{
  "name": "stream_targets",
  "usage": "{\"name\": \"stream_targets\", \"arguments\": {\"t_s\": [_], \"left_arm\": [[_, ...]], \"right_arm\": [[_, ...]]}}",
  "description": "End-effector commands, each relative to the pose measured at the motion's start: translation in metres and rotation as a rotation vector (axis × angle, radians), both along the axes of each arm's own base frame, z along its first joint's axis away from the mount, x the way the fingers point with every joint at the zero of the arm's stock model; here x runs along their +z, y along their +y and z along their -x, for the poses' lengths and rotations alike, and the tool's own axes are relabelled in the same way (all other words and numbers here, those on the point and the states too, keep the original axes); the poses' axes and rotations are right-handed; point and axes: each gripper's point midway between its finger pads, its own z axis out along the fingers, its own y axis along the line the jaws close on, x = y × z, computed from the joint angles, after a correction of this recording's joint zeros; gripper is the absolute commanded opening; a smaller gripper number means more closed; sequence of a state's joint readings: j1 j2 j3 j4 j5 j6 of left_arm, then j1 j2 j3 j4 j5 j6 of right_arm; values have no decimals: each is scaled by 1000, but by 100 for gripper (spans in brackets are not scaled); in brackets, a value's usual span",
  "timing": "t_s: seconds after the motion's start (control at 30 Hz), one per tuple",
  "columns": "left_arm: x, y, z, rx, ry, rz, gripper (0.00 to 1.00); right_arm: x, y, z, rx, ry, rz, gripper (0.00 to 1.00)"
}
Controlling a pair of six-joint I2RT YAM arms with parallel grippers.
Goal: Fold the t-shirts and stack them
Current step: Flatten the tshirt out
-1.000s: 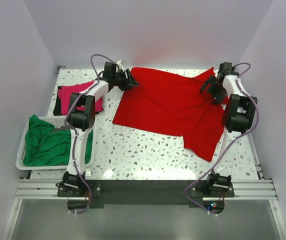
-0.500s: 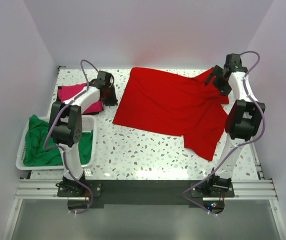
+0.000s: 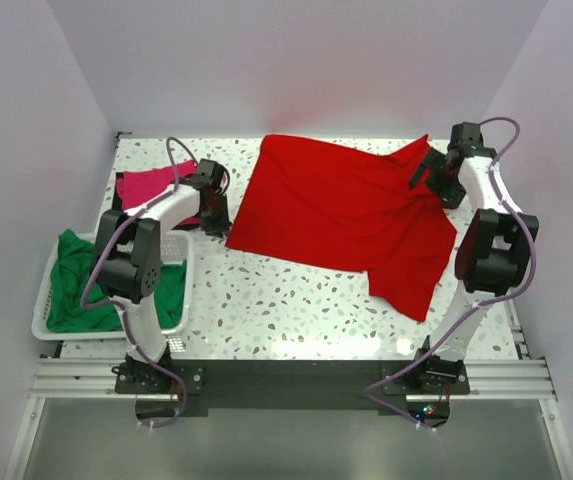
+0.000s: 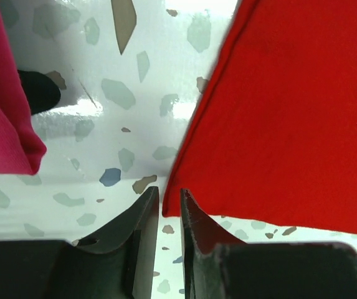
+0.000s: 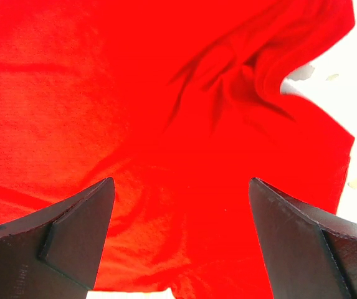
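A large red t-shirt point(image 3: 336, 215) lies spread flat across the middle of the table. A magenta-pink t-shirt point(image 3: 151, 185) lies folded at the far left. A green t-shirt point(image 3: 86, 290) is bunched in a white basket point(image 3: 41, 300). My left gripper point(image 3: 218, 215) is low at the red shirt's near-left corner, its jaws all but shut with a thin slit and nothing between them point(image 4: 169, 192). The red corner point(image 4: 290, 112) lies just beyond the tips, with the magenta shirt point(image 4: 4, 112) to their left. My right gripper point(image 3: 428, 172) hangs wide open point(image 5: 181, 182) over the wrinkled right sleeve area point(image 5: 134, 93).
A dark cloth point(image 3: 116, 205) shows under the magenta shirt. The basket stands at the table's left edge. White walls close in the back and both sides. Bare speckled table point(image 3: 286, 300) lies in front of the red shirt.
My left gripper has left the red shirt's far-left corner and come down to its near-left corner. My right gripper has shifted slightly toward the far right. The red shirt has stayed flat.
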State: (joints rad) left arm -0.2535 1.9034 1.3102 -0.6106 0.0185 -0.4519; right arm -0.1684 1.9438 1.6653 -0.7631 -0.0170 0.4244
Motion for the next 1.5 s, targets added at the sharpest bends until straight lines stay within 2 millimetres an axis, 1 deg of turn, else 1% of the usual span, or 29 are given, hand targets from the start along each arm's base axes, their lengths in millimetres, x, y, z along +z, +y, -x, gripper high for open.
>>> {"name": "stream_targets", "arguments": {"t_s": [0.0,0.1,0.3,0.5,0.67,0.73,0.87,0.9,0.93,0.97,1.0,1.03,1.07,1.1,1.13,1.17,1.2,1.23,1.3,1.33,1.4,1.43,1.47], "left_arm": [[19,-6,2,-21,-47,20,26],[18,-10,5,-34,-42,25,27],[6,-7,18,-18,7,-5,28],[4,-10,21,-26,20,1,30],[-4,-14,26,-30,47,15,31],[-11,-13,30,-31,67,10,28],[-17,-13,30,-33,71,11,19],[-16,-14,27,-34,63,12,13],[-19,-14,26,-34,71,10,10],[-21,-14,27,-35,76,6,5],[-22,-15,26,-41,77,6,2],[-26,-14,27,-43,88,3,0],[-28,-13,27,-42,90,1,0],[-30,-13,27,-49,92,-2,0],[-32,-11,28,-52,100,-8,0],[-33,-9,27,-48,100,-14,0],[-32,-7,24,-55,95,-18,0],[-31,-6,22,-54,90,-19,0],[-26,-1,13,-51,72,-21,0],[-26,1,10,-52,71,-23,0],[-22,4,2,-64,57,-19,0],[-24,5,-1,-66,59,-19,0],[-23,4,-3,-76,56,-11,0]], "right_arm": [[24,-2,1,14,-62,33,92],[22,-1,4,12,-59,32,92],[20,-1,8,14,-52,32,92],[20,0,11,16,-50,31,92],[20,0,14,10,-48,29,92],[20,1,15,11,-48,29,92],[21,2,22,11,-38,28,92],[20,2,26,13,-25,26,92],[17,3,32,15,-12,25,92],[16,4,37,18,-1,25,92],[20,5,43,21,2,26,92],[12,7,55,23,33,21,92],[10,8,62,23,42,20,92],[13,10,72,23,48,19,92],[2,12,87,22,88,11,92],[-1,14,96,18,104,4,92],[1,17,107,17,114,-5,92],[-10,21,123,15,160,-18,91],[-11,25,142,6,185,-28,91],[-19,27,156,6,223,-38,91],[-26,30,170,3,260,-45,90],[-34,33,181,-2,281,-57,89],[-38,35,185,-5,292,-65,88]]}}
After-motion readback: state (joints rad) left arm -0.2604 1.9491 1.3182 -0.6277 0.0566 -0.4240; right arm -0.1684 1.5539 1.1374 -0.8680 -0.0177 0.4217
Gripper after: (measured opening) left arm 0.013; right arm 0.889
